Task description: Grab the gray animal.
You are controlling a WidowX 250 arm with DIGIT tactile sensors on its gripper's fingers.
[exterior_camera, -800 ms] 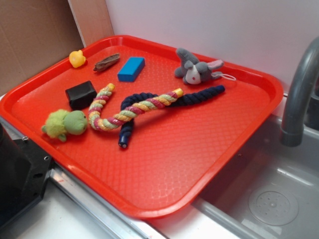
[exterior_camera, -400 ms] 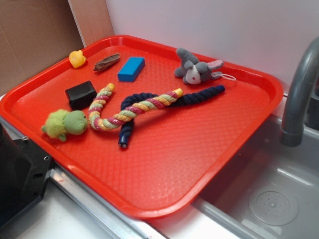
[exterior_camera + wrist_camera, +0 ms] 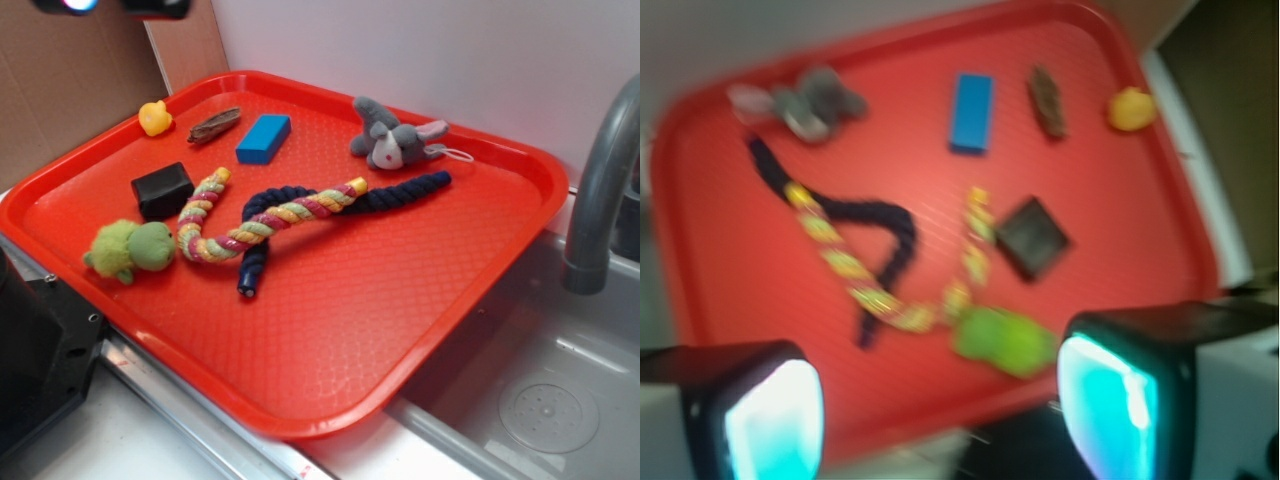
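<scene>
The gray animal (image 3: pixel 392 141), a small plush with long ears and a white face, lies at the back of the red tray (image 3: pixel 330 330), just behind the dark blue rope. In the blurred wrist view the gray animal (image 3: pixel 812 102) sits at the tray's upper left corner. My gripper (image 3: pixel 110 5) shows only as a dark sliver at the top left edge of the exterior view, high above the tray. The gripper (image 3: pixel 940 420) is open, its two fingers wide apart with nothing between them, far from the animal.
On the tray lie a green plush frog (image 3: pixel 128 249), a yellow duck (image 3: pixel 154 118), a black block (image 3: pixel 162 189), a blue block (image 3: pixel 264 138), a brown piece (image 3: pixel 214 124) and two ropes (image 3: pixel 290 212). A sink with a grey faucet (image 3: pixel 600 190) is to the right.
The gripper has come into the exterior view at the top left edge, where none showed before. Nothing on the tray has moved.
</scene>
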